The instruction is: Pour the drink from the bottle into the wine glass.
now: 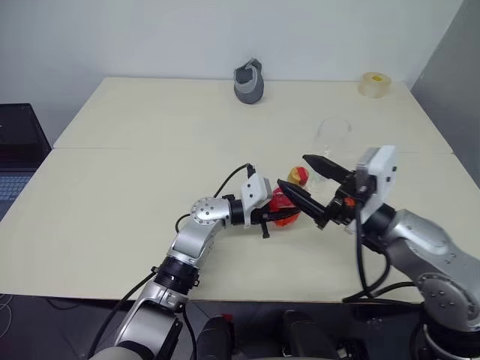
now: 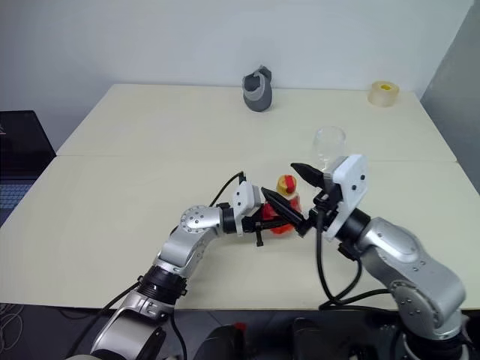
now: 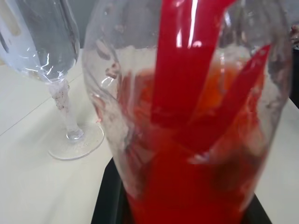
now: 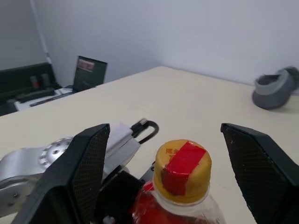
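Note:
The bottle (image 1: 286, 204) stands upright on the table near the front edge. It is small and clear, holds the red drink (image 3: 187, 154), and has a yellowish cap (image 4: 182, 169) with a red strip. My left gripper (image 1: 276, 213) reaches in from the left and is shut on the bottle's body. My right gripper (image 1: 294, 172) is open, with one finger (image 4: 77, 179) on each side of the cap and apart from it. The wine glass (image 1: 332, 139), clear and with nothing in it, stands just behind the bottle to the right; its foot (image 3: 77, 142) is close to the bottle.
A grey jug-like object (image 1: 250, 81) stands at the table's far edge, and a yellowish tape roll (image 1: 375, 84) sits at the far right corner. A laptop (image 1: 15, 154) lies off the table's left side. A seam (image 1: 150, 148) crosses the tabletop.

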### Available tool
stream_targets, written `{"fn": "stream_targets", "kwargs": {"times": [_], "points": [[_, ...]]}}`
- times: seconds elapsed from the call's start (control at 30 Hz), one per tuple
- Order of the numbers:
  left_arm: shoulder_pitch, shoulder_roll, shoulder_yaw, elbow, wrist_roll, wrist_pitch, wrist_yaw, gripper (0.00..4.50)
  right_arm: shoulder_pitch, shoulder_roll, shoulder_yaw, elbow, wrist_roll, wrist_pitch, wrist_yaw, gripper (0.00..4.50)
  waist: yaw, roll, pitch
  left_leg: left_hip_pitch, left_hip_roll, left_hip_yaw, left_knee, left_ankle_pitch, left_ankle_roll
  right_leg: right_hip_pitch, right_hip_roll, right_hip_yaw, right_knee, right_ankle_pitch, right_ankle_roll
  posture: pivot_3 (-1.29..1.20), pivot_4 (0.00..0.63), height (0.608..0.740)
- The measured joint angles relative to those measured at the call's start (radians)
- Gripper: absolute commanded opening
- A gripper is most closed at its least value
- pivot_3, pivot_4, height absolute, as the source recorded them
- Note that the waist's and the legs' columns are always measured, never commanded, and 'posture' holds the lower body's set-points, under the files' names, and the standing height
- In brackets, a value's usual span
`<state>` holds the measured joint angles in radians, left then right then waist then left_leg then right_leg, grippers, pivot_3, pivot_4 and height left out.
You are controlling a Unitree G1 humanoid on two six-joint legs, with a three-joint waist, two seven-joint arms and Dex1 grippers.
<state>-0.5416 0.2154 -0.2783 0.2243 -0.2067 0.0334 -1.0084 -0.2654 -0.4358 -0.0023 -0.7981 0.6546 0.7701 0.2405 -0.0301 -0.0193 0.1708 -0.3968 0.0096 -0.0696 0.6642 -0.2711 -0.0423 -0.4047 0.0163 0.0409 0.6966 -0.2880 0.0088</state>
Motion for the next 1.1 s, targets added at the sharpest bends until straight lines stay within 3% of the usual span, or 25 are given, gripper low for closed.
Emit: {"fn": "stream_targets", "kwargs": {"times": [0.1,0.2,0.47,0.67,0.87,1.1], "points": [[-0.014,-0.005,0.000,0.022,0.009,-0.013,-0.005,0.79,-0.022,-0.009,0.021,0.055,-0.086,-0.030,-0.009,4.05,0.001,0.000,0.000,0.000,-0.001,0.000,0.000,0.000,0.000,0.000,0.000,0.000,-0.001,0.002,-0.003,0.00,0.150,0.740],[-0.019,-0.013,-0.001,0.048,0.015,-0.016,-0.005,0.79,-0.017,-0.008,0.004,0.080,-0.078,-0.040,0.004,4.05,0.001,0.000,0.000,-0.001,-0.001,0.000,0.000,0.000,0.000,0.000,0.000,0.000,-0.001,0.002,-0.003,0.00,0.150,0.740],[-0.034,-0.021,-0.002,0.061,0.032,-0.019,-0.003,0.79,0.092,-0.061,-0.142,0.046,0.050,-0.037,0.083,4.05,0.002,0.000,0.000,-0.001,-0.001,0.000,0.000,0.000,0.000,0.000,0.000,0.000,0.000,0.002,-0.003,0.00,0.150,0.740],[-0.022,-0.004,0.010,0.061,0.030,-0.024,-0.006,0.77,0.198,-0.165,-0.274,0.053,0.075,-0.022,0.106,4.05,0.001,0.000,0.000,-0.001,-0.001,0.001,0.000,0.000,0.000,0.000,0.000,0.000,0.000,0.002,-0.003,0.00,0.150,0.740],[-0.021,-0.013,0.010,0.061,0.030,-0.029,-0.006,0.77,0.118,-0.151,-0.185,-0.033,0.126,0.005,0.083,4.05,-0.002,0.000,0.000,0.000,0.000,0.003,0.000,0.000,0.000,0.000,0.001,0.000,0.000,0.002,-0.003,0.00,0.150,0.740],[-0.022,-0.019,0.010,0.061,0.031,-0.041,-0.005,0.77,0.011,-0.064,-0.012,0.009,0.019,-0.004,-0.003,4.05,0.001,0.000,0.000,-0.001,-0.002,0.004,0.000,0.000,0.000,0.000,0.000,0.000,-0.001,0.002,-0.003,0.00,0.150,0.740]]}}
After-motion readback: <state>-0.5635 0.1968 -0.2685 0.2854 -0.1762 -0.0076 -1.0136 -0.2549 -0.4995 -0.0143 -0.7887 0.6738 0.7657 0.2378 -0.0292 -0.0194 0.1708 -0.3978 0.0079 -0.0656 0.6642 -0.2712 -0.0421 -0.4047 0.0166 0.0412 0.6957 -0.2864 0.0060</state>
